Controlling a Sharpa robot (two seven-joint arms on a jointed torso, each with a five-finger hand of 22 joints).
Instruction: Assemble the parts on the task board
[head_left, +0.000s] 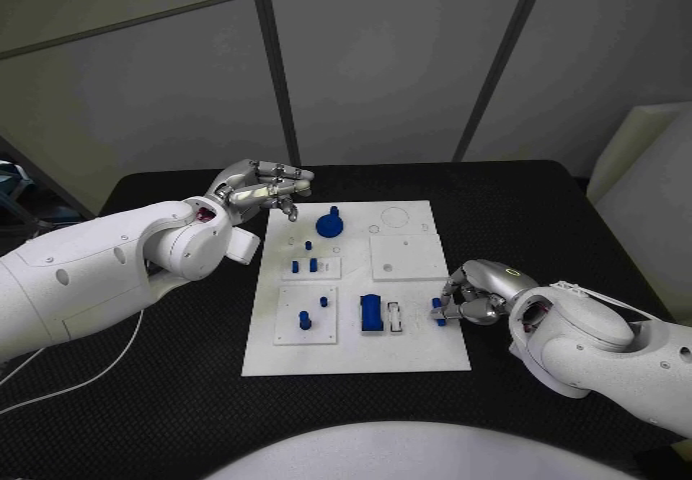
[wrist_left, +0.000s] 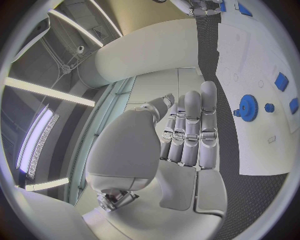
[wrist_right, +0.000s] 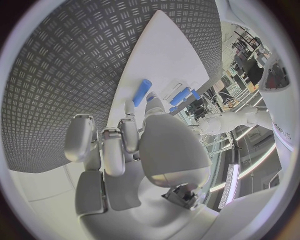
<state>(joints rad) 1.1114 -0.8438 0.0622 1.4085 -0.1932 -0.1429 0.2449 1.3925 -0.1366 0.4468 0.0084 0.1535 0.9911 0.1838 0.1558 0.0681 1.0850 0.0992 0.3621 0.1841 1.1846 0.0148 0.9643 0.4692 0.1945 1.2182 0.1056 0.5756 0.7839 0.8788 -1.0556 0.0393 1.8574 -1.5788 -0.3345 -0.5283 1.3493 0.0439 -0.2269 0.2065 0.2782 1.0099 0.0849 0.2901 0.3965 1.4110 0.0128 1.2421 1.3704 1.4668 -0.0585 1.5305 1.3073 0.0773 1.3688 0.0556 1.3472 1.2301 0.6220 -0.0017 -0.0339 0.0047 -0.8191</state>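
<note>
The white task board (head_left: 361, 345) lies in the middle of the black table. A blue gear (head_left: 330, 224) sits near its far edge, with small blue pegs (head_left: 304, 266) standing below it and a blue block (head_left: 371, 312) lower down. My left hand (head_left: 261, 191) hovers off the board's far left corner, fingers stretched side by side and holding nothing; the left wrist view has the left hand (wrist_left: 187, 135) beside the gear (wrist_left: 248, 107). My right hand (head_left: 476, 296) is at the board's right edge, its curled fingers at a small blue peg (head_left: 437, 304), seen again as the peg (wrist_right: 142, 92) on the board.
Raised white plates (head_left: 402, 257) lie on the board, one at the upper right, one at the middle left and one at the lower left. Black table surface (head_left: 173, 400) surrounds the board. A white cable (head_left: 101, 375) trails under my left arm.
</note>
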